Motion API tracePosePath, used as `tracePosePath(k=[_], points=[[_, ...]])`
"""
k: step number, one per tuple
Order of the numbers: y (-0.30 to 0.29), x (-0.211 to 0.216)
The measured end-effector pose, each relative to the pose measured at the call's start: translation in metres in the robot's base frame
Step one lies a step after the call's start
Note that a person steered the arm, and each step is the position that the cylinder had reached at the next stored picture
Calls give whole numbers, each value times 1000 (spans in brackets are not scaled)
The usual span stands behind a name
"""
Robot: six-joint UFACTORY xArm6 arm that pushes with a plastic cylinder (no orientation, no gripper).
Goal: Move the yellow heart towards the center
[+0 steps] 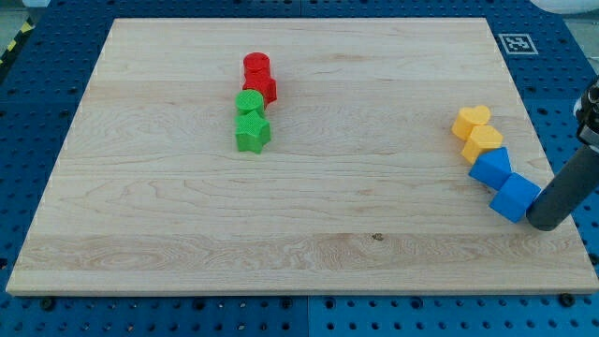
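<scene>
The yellow heart [471,121] lies at the view's right, at the top of a chain of blocks. Just below it sits a second yellow block [484,142], then a blue block [491,168], then a blue cube [514,197]. My tip [547,223] is at the view's far right, touching or almost touching the blue cube's lower right side. It is well below and to the right of the yellow heart.
A red cylinder [256,66] and a red block [261,88] sit at the upper middle left. A green cylinder [249,102] and a green star [252,132] lie directly below them. The wooden board [299,243] ends close to my tip on the right.
</scene>
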State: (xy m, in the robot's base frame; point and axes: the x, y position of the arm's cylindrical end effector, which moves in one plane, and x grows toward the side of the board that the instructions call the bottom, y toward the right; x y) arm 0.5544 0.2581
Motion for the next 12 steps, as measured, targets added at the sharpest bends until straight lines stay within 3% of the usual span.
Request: tracePosePath(k=[3,4,8,12], points=[[14,7],[52,4],[85,-103],[-19,-133]])
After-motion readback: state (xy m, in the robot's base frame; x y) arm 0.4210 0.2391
